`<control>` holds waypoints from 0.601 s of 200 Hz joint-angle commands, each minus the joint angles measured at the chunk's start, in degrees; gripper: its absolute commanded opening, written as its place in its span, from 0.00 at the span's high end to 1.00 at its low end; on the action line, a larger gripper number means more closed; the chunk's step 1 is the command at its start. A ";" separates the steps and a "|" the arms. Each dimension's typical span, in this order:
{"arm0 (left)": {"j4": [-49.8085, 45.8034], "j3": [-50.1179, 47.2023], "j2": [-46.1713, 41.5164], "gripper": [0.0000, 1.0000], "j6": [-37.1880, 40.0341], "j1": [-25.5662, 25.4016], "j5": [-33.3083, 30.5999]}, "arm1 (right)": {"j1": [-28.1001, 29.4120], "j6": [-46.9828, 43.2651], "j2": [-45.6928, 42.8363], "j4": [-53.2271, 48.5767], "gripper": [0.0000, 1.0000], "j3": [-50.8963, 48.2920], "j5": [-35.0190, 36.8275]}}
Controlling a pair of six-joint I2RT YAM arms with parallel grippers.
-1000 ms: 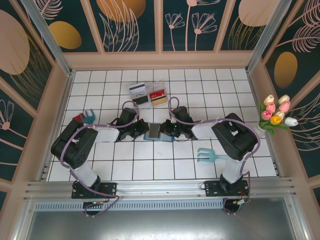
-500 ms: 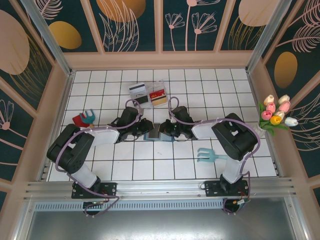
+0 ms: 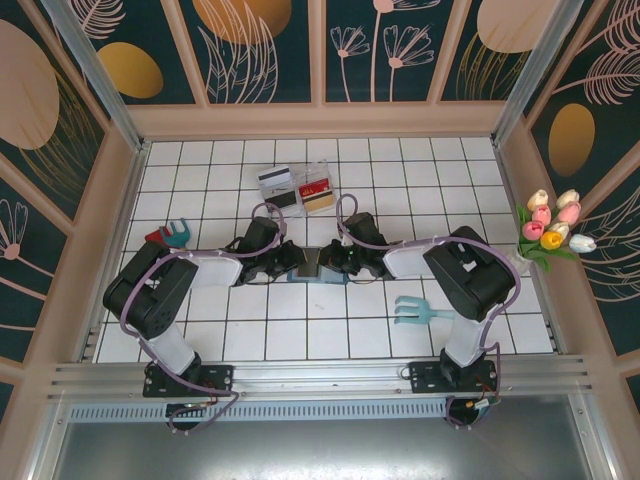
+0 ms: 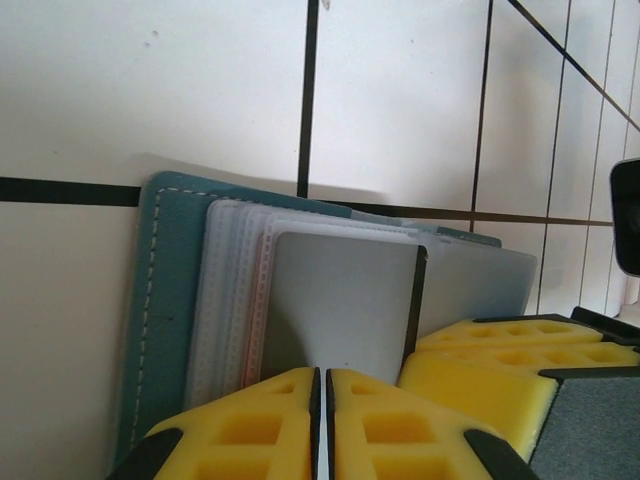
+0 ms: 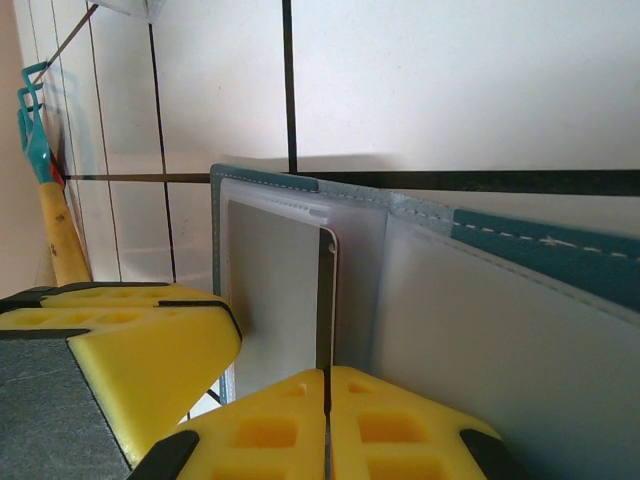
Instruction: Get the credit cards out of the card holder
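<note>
Card holder (image 4: 165,300) lay open; left gripper (image 4: 322,380) at its 9 o'clock, right gripper (image 5: 327,380) at 3, both closed, hold on grey card (image 4: 340,300) unclear. Risk: weak pinch, holder dragged.

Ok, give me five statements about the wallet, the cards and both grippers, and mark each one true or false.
1. The left gripper and the right gripper both have their jaws closed. True.
2. The card holder lies between the two grippers. True.
3. The clear tray is empty. False: cards lie in it, among them a red card.
4. A grey card sits in the card holder. True.
5. The light teal fork toy lies on the card holder. False: it lies apart from it, on the table.
</note>
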 commanded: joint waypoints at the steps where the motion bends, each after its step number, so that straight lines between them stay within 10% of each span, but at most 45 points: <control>1: -0.59 -0.75 0.38 0.86 -0.49 -0.22 -1.26 | -0.28 -1.26 -0.10 -1.54 0.91 -0.22 0.55; 120: -2.44 -1.35 -0.95 0.83 0.56 -0.24 -2.46 | -1.52 -1.38 -3.32 -1.68 0.89 -3.11 0.97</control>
